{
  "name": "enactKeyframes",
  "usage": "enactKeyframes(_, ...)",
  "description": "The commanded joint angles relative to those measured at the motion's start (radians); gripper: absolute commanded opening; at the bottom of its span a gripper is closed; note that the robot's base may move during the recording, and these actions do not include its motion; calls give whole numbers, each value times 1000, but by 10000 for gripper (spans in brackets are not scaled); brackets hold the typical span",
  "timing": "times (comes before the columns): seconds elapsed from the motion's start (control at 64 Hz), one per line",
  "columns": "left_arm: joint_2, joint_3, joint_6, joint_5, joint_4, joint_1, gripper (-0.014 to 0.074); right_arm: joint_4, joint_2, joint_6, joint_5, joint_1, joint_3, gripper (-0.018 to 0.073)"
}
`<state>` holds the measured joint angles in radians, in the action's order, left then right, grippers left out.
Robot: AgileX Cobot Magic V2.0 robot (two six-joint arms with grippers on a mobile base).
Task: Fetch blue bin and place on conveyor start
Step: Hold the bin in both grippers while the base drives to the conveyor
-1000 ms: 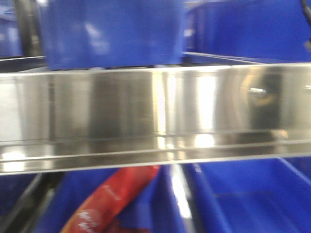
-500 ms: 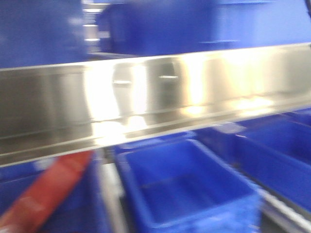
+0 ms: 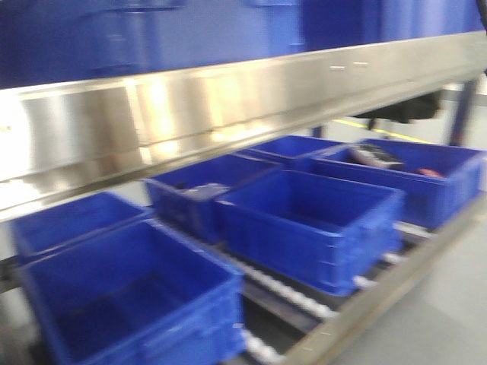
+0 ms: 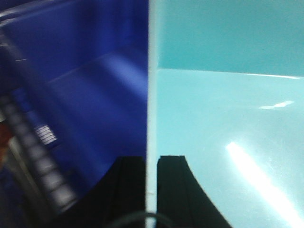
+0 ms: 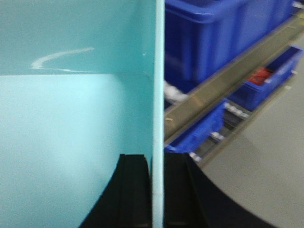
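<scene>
The blue bin (image 4: 228, 118), pale aqua, fills the right half of the left wrist view. My left gripper (image 4: 151, 164) is shut on its rim, one black finger inside the wall and one outside. In the right wrist view the same blue bin (image 5: 76, 118) fills the left half, and my right gripper (image 5: 158, 164) is shut on the opposite rim in the same way. The bin's inside looks bare. In the front view neither the bin nor the grippers appear. The conveyor start is out of view.
A shiny steel shelf rail (image 3: 228, 106) crosses the front view, with dark blue bins (image 3: 304, 220) on a roller rack below. A dark blue bin (image 4: 85, 95) sits left of the held bin. Rack levels and grey floor (image 5: 266, 156) lie to the right.
The front view has swung: the steel rail has risen and tilted, the red packet is gone from sight, and a row of dark blue bins on the roller rack has come into view.
</scene>
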<state>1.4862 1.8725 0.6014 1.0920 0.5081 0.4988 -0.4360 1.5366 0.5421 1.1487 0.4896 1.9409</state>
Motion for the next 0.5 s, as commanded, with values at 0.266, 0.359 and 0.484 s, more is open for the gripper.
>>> enactKeyframes(0.266,-14,13,-3,-37,21,7,-111,-26,-10,-11,-27,-1,10,-161)
enactKeyframes(0.359,-14,13,-3,-37,21,7,-111,-26,-10,-11,-27,-1,10,-161)
enactKeyframes(0.484,-14,13,-3,-37,21,7,-111,-26,-10,-11,-27,-1,10,-161)
